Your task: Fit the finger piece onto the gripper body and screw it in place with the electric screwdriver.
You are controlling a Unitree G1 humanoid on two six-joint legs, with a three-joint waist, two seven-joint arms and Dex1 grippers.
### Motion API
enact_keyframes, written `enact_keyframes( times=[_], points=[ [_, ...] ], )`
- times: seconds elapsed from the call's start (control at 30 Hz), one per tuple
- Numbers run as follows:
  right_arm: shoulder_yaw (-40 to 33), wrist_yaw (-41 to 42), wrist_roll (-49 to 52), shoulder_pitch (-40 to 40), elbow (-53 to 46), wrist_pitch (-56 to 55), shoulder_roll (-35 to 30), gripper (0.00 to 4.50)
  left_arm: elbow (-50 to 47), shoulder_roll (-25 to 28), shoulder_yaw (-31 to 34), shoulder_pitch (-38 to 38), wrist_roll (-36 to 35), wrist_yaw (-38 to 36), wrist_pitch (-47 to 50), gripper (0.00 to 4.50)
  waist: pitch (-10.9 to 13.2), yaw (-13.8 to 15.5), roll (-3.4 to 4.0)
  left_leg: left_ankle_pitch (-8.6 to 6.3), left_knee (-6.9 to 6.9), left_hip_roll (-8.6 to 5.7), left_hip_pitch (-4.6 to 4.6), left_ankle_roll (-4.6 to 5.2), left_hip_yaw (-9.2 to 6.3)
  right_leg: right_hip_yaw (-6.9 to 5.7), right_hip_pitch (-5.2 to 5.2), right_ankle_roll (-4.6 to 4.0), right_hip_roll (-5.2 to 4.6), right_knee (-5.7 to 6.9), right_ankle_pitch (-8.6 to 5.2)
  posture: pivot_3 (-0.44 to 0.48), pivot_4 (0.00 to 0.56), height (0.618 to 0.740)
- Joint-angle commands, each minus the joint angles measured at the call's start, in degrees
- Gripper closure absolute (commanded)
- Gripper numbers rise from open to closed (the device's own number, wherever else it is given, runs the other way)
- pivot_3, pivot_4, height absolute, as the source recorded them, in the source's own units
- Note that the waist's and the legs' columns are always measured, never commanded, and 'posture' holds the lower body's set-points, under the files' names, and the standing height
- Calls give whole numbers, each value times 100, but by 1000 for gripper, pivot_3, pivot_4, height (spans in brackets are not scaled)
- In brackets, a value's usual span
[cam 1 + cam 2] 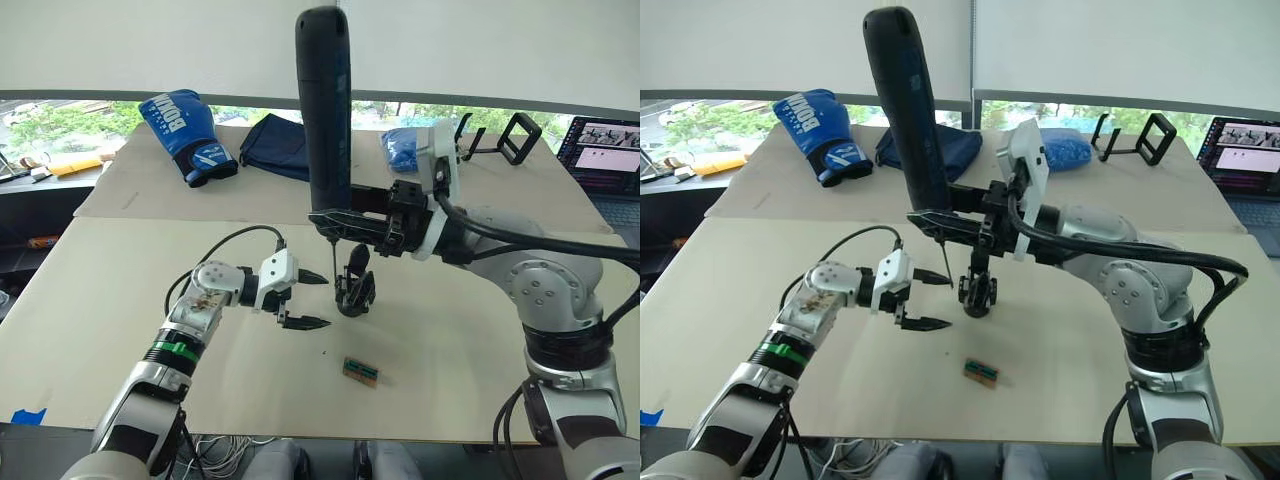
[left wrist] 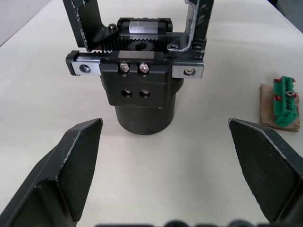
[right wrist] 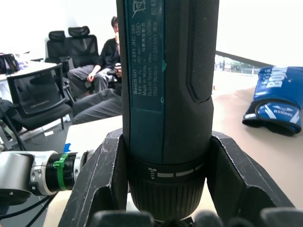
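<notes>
The right gripper [image 1: 335,222] clamps the electric screwdriver [image 1: 325,110] low on its handle, upright above the gripper body [image 1: 355,290] on the table [image 1: 120,290]. The left gripper [image 1: 305,300], jaws apart, waits beside it. The screwdriver looks rigid and top-heavy; a low grip suits it

Electric screwdriver [image 1: 325,110]: thick dark blue-black handle, held nearly upright with rounded end up, clamped near its lower collar. Thin metal bit points down, its tip just beside the top of the gripper body.

Gripper body [image 1: 355,290]: small black block standing upright on the tabletop, round base below, toothed rack and silvery screws across its upper part.

Finger piece [image 1: 358,262]: black, leaf-shaped, standing at the body's top, pointed end up.
</notes>
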Motion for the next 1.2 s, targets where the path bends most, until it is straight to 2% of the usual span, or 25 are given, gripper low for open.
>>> enact_keyframes(
  times=[0.03,0.37,1.2],
  points=[
    [-193,97,-146,12,-197,-203,25,2597,155,-50,88,-125,52,6,-241,0,0,-1,0,0,0,0,0,0,0,0,0,0,0,0,0,0,150,740],
    [-241,275,-477,219,-265,-215,61,2597,456,-236,90,-267,151,-18,-432,0,0,-3,0,2,0,1,0,-4,3,-5,0,2,1,-8,0,0,150,740],
    [-276,456,-995,332,-151,-383,191,2597,237,-275,67,-154,153,-28,-423,0,0,-12,0,6,0,0,2,-12,3,-15,-1,2,3,-8,0,0,150,740]
  ],
)
